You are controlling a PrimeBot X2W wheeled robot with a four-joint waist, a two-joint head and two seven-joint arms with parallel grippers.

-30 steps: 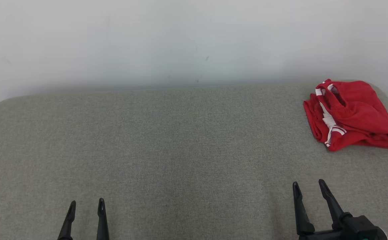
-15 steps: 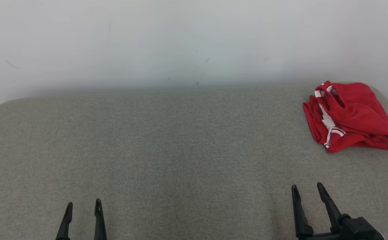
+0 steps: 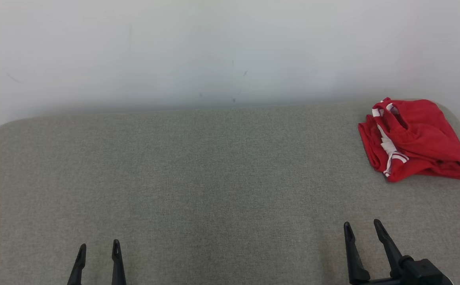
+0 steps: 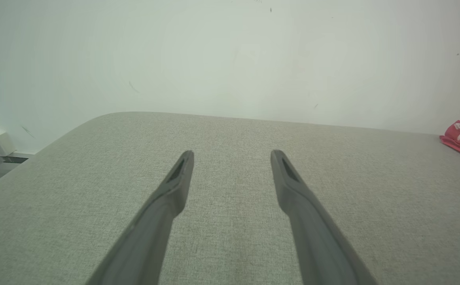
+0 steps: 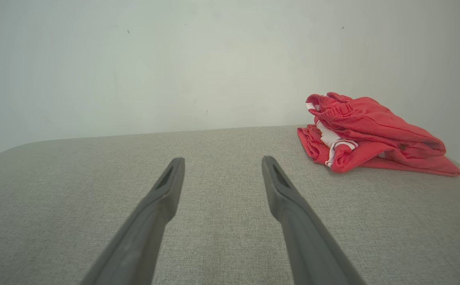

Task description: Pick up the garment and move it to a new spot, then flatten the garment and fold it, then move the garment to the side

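The red cloth garment with white stripes (image 3: 419, 142) lies in a loosely folded, rumpled bundle at the far right corner of the grey fabric-covered tabletop (image 3: 214, 178), close to the plain white wall (image 3: 214, 47) and touched by neither arm. The right claw (image 3: 362, 225) sits low at the near right edge with its two dark fingers spread apart and nothing between them, well short of the garment, which lies ahead of it and off to its right. The left claw (image 3: 98, 246) is at the near left, its fingers also parted and empty, far across the tabletop from the garment.
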